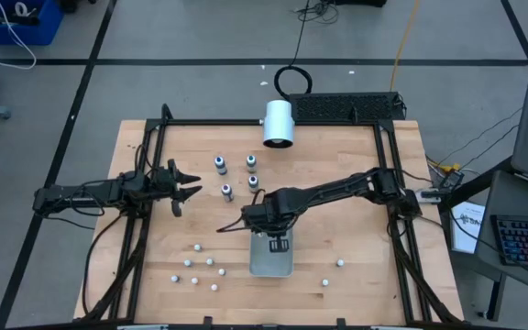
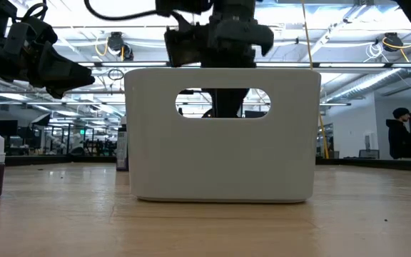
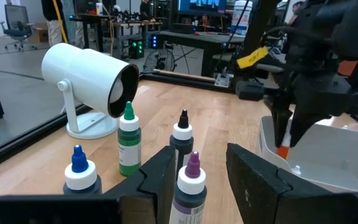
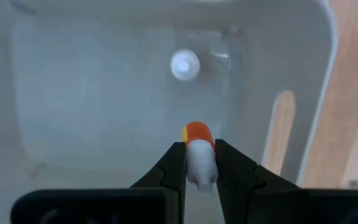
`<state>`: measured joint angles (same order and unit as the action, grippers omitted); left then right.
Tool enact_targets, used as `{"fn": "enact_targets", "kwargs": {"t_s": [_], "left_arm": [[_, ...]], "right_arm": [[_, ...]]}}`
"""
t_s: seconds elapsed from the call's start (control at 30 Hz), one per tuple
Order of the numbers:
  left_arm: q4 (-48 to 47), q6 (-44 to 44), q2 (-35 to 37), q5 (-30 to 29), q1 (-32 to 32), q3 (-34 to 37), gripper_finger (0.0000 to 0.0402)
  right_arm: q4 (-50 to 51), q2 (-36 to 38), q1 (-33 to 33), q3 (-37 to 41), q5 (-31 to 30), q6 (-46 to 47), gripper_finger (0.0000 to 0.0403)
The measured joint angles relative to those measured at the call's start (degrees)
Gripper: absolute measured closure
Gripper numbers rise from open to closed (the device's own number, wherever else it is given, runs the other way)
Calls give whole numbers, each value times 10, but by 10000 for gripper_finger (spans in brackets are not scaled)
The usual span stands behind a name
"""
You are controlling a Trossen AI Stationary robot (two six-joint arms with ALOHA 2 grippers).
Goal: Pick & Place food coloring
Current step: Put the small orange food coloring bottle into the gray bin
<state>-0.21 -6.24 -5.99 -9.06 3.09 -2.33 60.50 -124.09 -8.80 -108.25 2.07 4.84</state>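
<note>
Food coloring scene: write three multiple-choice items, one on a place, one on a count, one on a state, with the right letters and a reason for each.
1. Where is the right gripper?
A. over the white bin
B. beside the white lamp
C. off the table

2. How many large bottles stand outside the bin?
A. two
B. four
C. six

3. What is the right gripper doing?
A. open and empty
B. shut on an orange bottle
C. shut on a white ball

Answers: 1 A, the high view shows it above the bin. 2 B, four large ones stand near the left gripper. 3 B, the right wrist view shows the bottle between its fingers.
</note>
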Motion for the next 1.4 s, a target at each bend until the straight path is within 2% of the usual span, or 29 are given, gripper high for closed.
{"fn": "enact_targets", "kwargs": {"t_s": [0.3, 1.1, 1.17, 1.4], "left_arm": [[0, 0, 0, 0, 0, 0, 254], [0, 0, 0, 0, 0, 0, 254], [0, 0, 0, 0, 0, 0, 254], [0, 0, 0, 0, 0, 0, 254]], "right_arm": [[-67, 0, 0, 39, 12, -11, 356], [-95, 0, 1, 80, 8, -19, 356], [-98, 0, 1, 80, 8, -13, 342], [-101, 0, 1, 79, 9, 11, 230]]}}
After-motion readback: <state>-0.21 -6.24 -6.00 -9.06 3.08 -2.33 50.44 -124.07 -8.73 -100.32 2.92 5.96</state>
